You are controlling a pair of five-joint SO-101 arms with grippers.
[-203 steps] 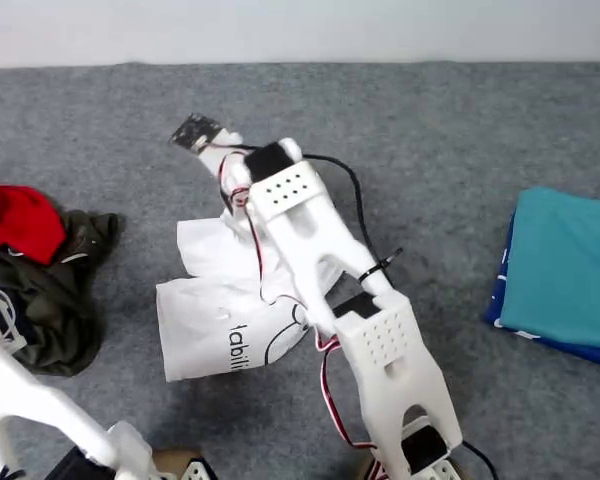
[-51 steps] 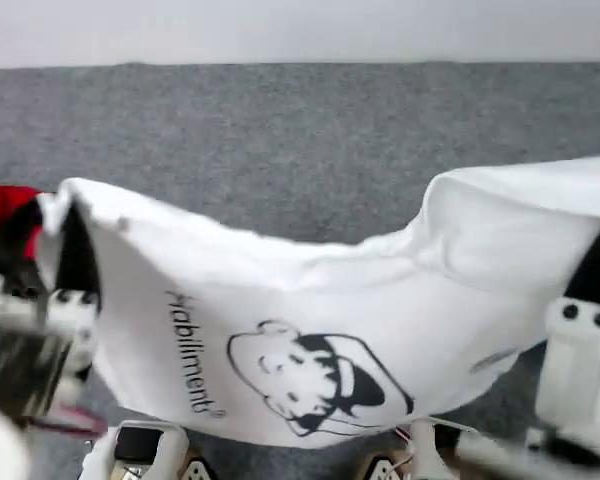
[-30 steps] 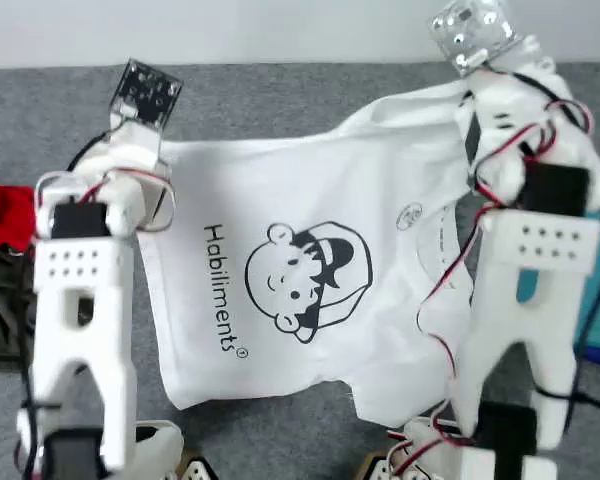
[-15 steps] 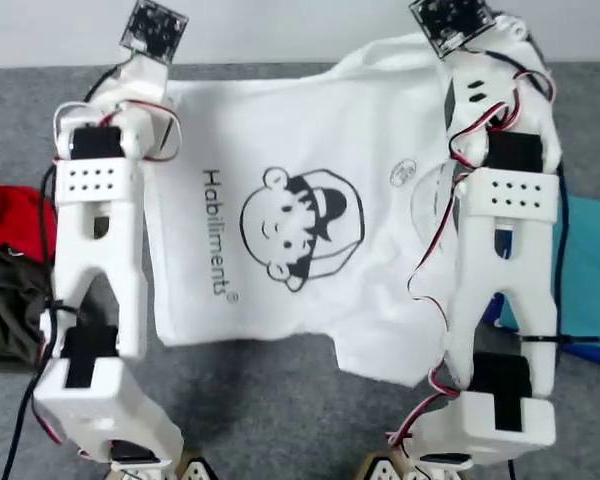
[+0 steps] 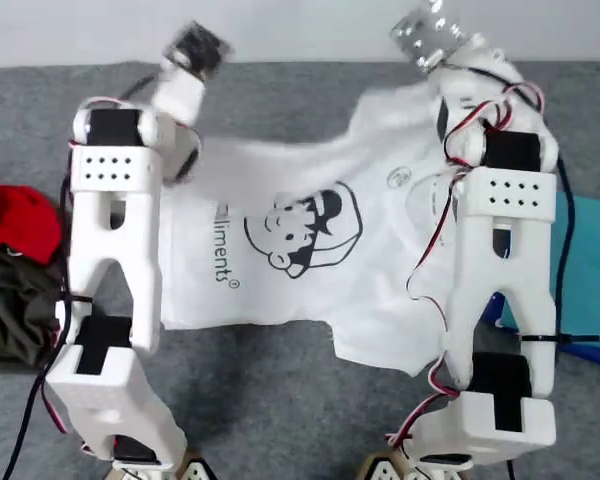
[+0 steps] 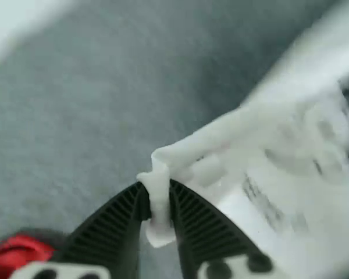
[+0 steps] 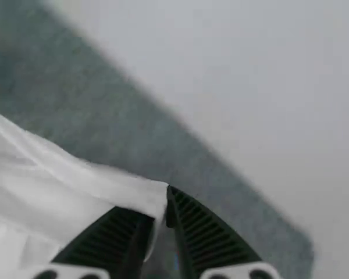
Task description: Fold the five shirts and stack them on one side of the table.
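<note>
A white shirt (image 5: 280, 290) with a cartoon face print lies spread on the grey table between both arms. My left gripper (image 5: 188, 140) is shut on its far left edge, and that edge is lifted and drawn over part of the printed lettering. The left wrist view has a pinch of white fabric (image 6: 159, 200) clamped in the left gripper (image 6: 159, 218). At the far right corner of the shirt, my right gripper (image 5: 442, 90) is shut on the cloth. The right wrist view has the shirt's edge (image 7: 75, 180) caught in the right gripper (image 7: 161, 215).
A red shirt (image 5: 15, 220) and a dark olive shirt (image 5: 15, 305) lie crumpled at the left edge. Folded teal (image 5: 592, 270) and blue (image 5: 580, 352) shirts are stacked at the right edge. The table's far edge meets a pale wall.
The shirt was lifted, spread and laid flat. In the last half second my left gripper has pulled its edge rightward over the lettering; the right gripper is moving too.
</note>
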